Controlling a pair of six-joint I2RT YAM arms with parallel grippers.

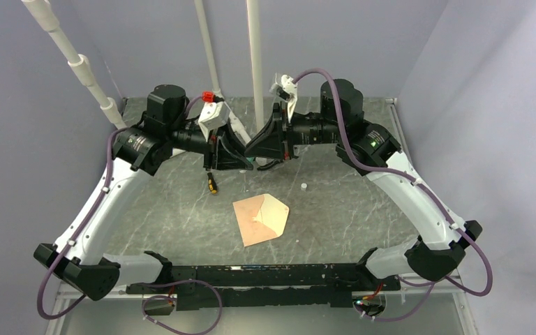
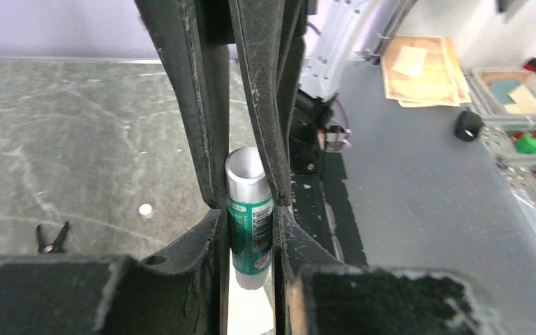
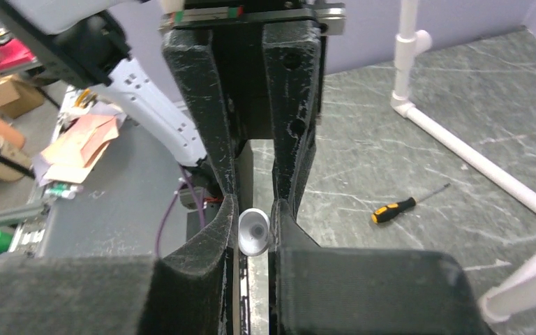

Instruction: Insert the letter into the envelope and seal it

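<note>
I am twisting the glue stick's base: left tool (image 2: 250, 241) gripping the glue stick (image 2: 251, 213), right tool (image 3: 254, 227) clamping its base knob, needing a twist.

The left arm (image 1: 101, 202) and right arm (image 1: 408, 185), mounted on the black base bar (image 1: 265, 278), have white shells and black joint housings. Purple cables (image 1: 319, 70) run along both, looping beside the bar's ends. The left tool (image 2: 250, 230) and right tool (image 3: 253, 223) are black with pale scuffs.
</note>
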